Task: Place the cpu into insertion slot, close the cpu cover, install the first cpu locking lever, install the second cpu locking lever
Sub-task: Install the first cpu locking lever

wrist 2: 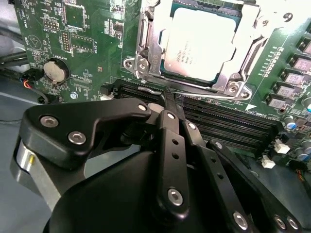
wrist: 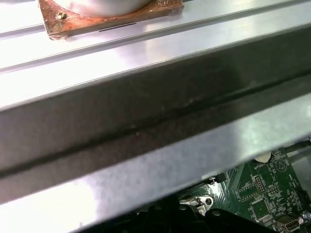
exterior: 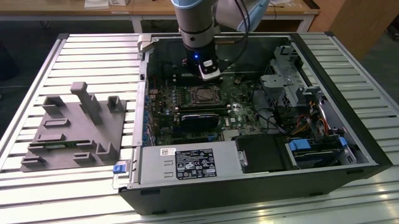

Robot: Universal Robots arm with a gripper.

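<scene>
In the second wrist view the black metal fingers (wrist 2: 167, 104) are pressed together with nothing visible between them. Their joined tips sit low over the green circuit board (wrist 2: 82, 43), at the near edge of the long black memory slots (wrist 2: 228, 124). A thin silver wire lever end (wrist 2: 147, 90) lies just beside the fingertips.

Straight ahead of the fingers lies the small flat square chip with a dull silver-grey metal top (wrist 2: 199, 41). It is seated in the square socket, and the thin silver metal frame plate with a square window (wrist 2: 245, 53) is folded down flat around it. Whether the lever is latched I cannot tell. To one side of the fingers, further off on the board, sits a round silver coin battery (wrist 2: 54, 71).

In the exterior view the fingers (exterior: 210, 79) hang inside the open black computer case (exterior: 249, 191), just behind the silver-rimmed square socket (exterior: 192, 95). A black rectangular card (exterior: 199, 122) lies on the other side of the socket from them. The case rests on a slatted aluminium bench (exterior: 93, 51). A grey moulded fixture block (exterior: 74, 130) stands well apart from the fingers, toward the exterior view's left.

In the first wrist view, a copper-coloured plate (wrist: 112, 14) rests on silver slats beyond a dark case wall (wrist: 155, 111).
</scene>
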